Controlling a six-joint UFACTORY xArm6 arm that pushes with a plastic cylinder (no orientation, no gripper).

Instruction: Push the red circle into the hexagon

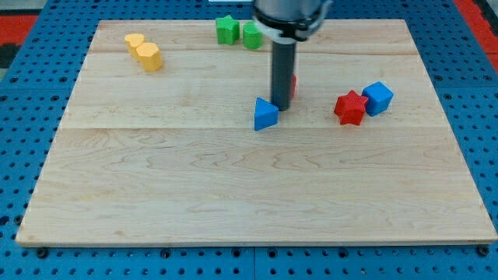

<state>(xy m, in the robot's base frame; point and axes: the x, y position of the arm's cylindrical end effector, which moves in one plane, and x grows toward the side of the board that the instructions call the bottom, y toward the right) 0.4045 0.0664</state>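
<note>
The arm's dark rod stands at mid-table, its tip (282, 107) just right of the blue triangle (265, 114). There is no hand to open or close, only the rod. The red circle (293, 84) shows as a sliver at the rod's right edge, just beyond the tip, and whether they touch cannot be told. The yellow hexagon (149, 56), apparently the target, sits well apart at far left beside another yellow block (135, 42). The tip seems badly placed for a leftward shove. Two green blocks (227, 29), a red star (351, 107) and a blue cube (378, 98) lie aside.
</note>
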